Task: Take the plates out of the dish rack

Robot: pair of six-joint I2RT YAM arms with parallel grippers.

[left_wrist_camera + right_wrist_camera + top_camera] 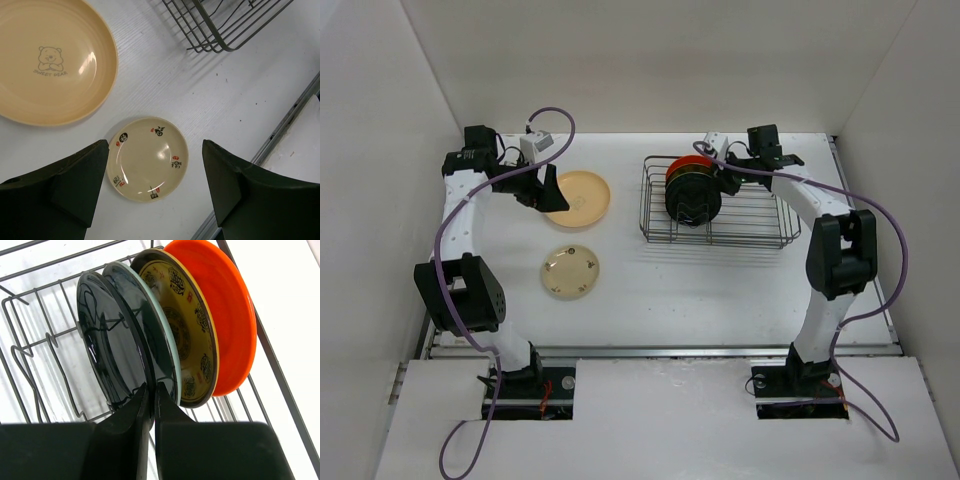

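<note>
In the right wrist view the right tool [152, 400] has its fingers pressed together on the lower rim of a dark teal plate [107, 345]. A second dark plate with a pale edge [167, 352] stands tight behind it, and we cannot tell for certain which of the 2 rims is in the pinch. The black fingers hide the bottoms of these plates and the wires they rest on. Beyond the tool, the yellow patterned plate [185, 325] and the orange-red plate [230, 315] stand upright, close together. All 4 are in the dish rack [280, 385], whose far end is cut off by the frame.

From above, these plates merge into 1 dark stack with an orange edge. The right tool [725, 182] is at that stack, its fingertips too small to make out. A purple cable [880, 230] hangs along the right arm.

The left tool [155, 145] stands with its fingers well apart, holding nothing, and the bottom of the frame cuts the fingers off. The cream plate [147, 159] lies flat on the table [165, 90] nearer the front than the tool. The peach plate [55, 60] lies ahead of the tool to 1 side, cut off at the frame edges. It bears a bear print whose lettering reads SWEET BEAR. Only a corner of the rack [220, 30] shows ahead on the other side.
</note>
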